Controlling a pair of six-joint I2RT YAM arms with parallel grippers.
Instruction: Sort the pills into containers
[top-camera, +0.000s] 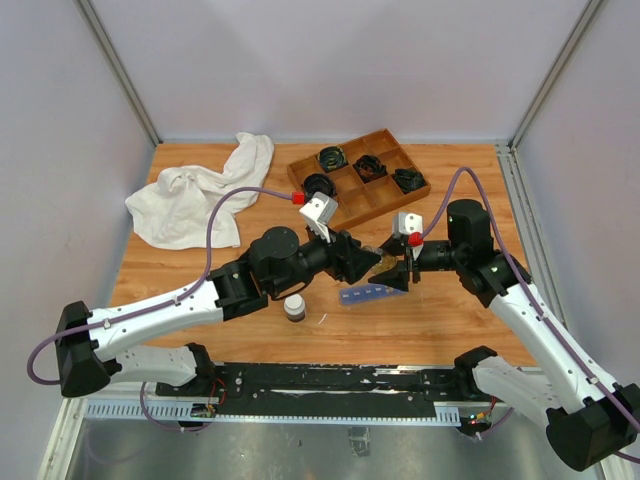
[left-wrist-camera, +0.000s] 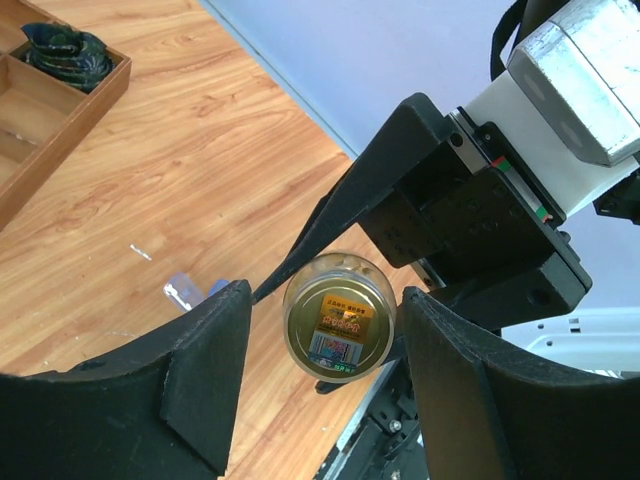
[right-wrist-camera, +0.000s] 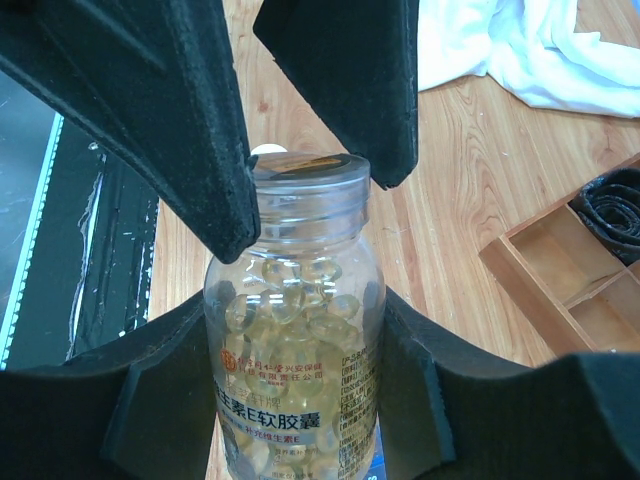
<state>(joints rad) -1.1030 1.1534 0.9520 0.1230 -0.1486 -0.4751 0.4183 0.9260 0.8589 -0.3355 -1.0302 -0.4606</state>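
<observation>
Within right tool (right-wrist-camera: 295, 325), bottle (right-wrist-camera: 296, 400) of amber pills (right-wrist-camera: 285, 300)

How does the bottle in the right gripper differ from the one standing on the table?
The held bottle is clear, showing yellow capsules; the standing bottle is dark, contents hidden. The held bottle is clamped in the right gripper; the standing bottle stands untouched. Both are capped.
</observation>
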